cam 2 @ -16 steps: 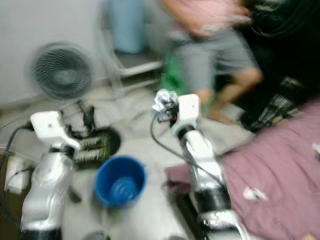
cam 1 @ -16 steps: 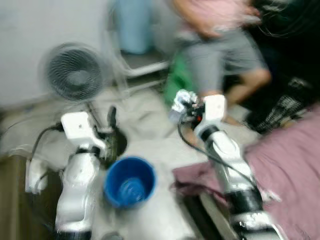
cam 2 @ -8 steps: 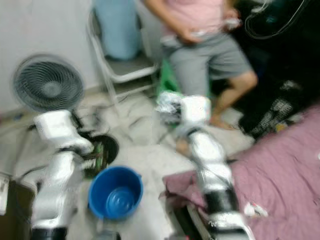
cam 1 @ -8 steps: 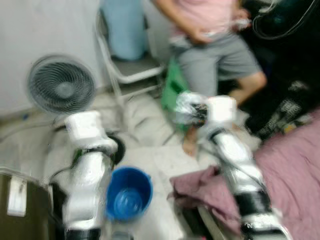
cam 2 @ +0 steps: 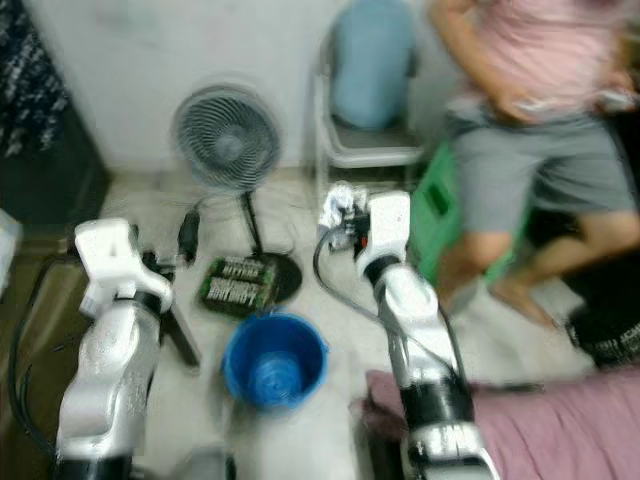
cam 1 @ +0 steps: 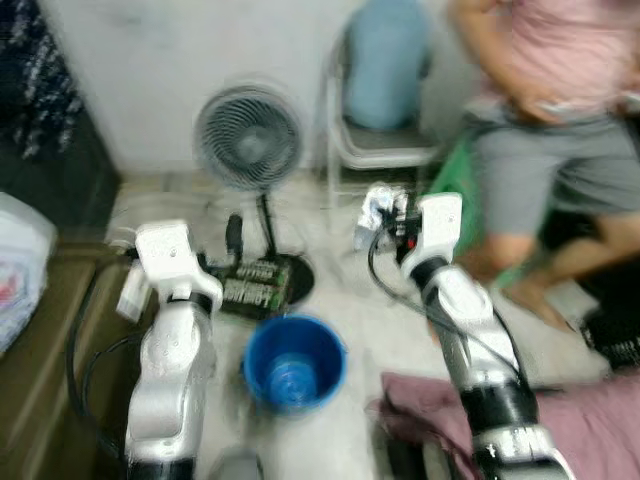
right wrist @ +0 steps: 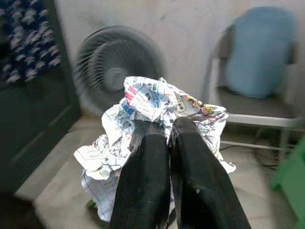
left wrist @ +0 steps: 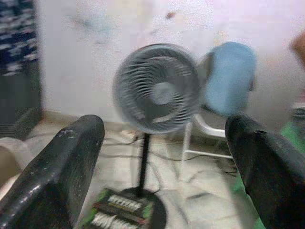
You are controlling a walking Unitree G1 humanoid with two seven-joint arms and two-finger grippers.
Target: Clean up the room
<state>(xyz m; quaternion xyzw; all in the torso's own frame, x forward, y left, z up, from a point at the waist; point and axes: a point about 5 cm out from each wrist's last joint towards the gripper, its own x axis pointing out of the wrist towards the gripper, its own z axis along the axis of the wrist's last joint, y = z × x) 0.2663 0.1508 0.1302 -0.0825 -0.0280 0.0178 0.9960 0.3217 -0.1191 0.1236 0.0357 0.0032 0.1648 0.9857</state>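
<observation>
The right end effector (right wrist: 162,138) has its two black fingers pinched tight on a crumpled paper (right wrist: 152,107). The paper has printed pictures on it and is held up in the air, past the blue bucket (cam 1: 294,362) on the floor. I think the job now is to drop the paper into the bucket. To do it well, the arm should pull back and go low until the paper is right over the bucket's mouth, then let go. If it lets go too far out, the paper lands on the floor.

The left end effector (left wrist: 164,148) is wide open and holds nothing.

The bucket looks empty inside, but the picture is blurry.

Behind the bucket stands a fan (cam 1: 249,138). A green thing (cam 2: 238,283) rests on its round base. Further back is a chair (cam 2: 370,100) with a blue cushion. A person (cam 1: 550,150) sits near it.
</observation>
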